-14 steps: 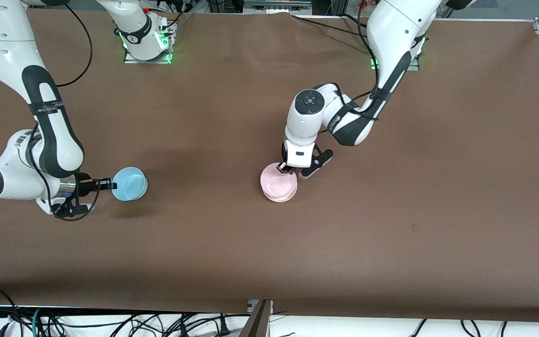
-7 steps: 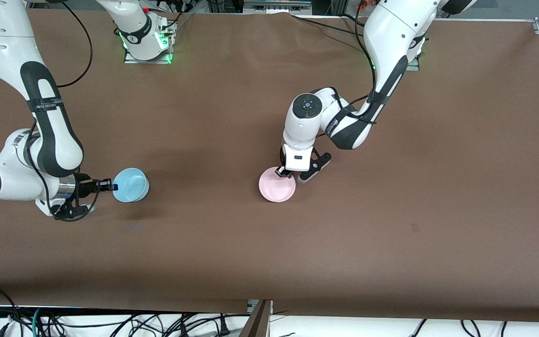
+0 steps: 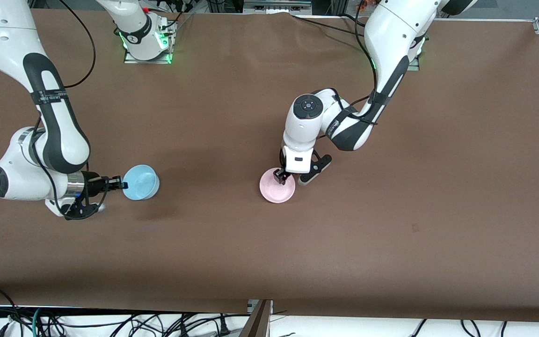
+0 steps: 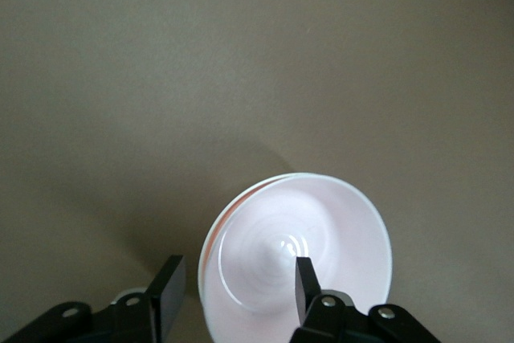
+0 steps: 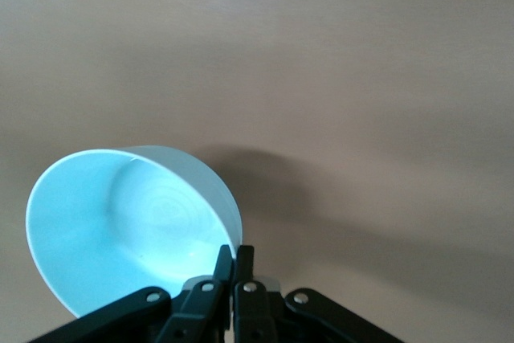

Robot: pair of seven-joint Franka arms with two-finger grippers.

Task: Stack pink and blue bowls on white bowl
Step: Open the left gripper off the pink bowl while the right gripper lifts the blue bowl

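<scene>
The pale pink bowl [image 3: 277, 190] sits nested in the white bowl near the table's middle. Of the white bowl only a thin rim sliver [image 4: 205, 256] shows in the left wrist view, around the pink bowl [image 4: 329, 222]. My left gripper [image 3: 280, 174] is open and low over the pink bowl's rim; in the left wrist view [image 4: 237, 288] one finger is inside the bowl and one outside, neither gripping. My right gripper [image 3: 119, 185] is shut on the rim of the sky blue bowl [image 3: 141, 182] and holds it tilted above the table toward the right arm's end. Both also show in the right wrist view: gripper [image 5: 234, 261], bowl [image 5: 120, 222].
The brown table cover [image 3: 391, 210] is bare around both bowls. The arm bases [image 3: 148, 44] stand at the edge farthest from the front camera. Cables [image 3: 110, 323] hang below the near edge.
The left gripper opened and let go of the pink bowl on the white bowl. The right gripper carried the blue bowl a little toward the middle of the table.
</scene>
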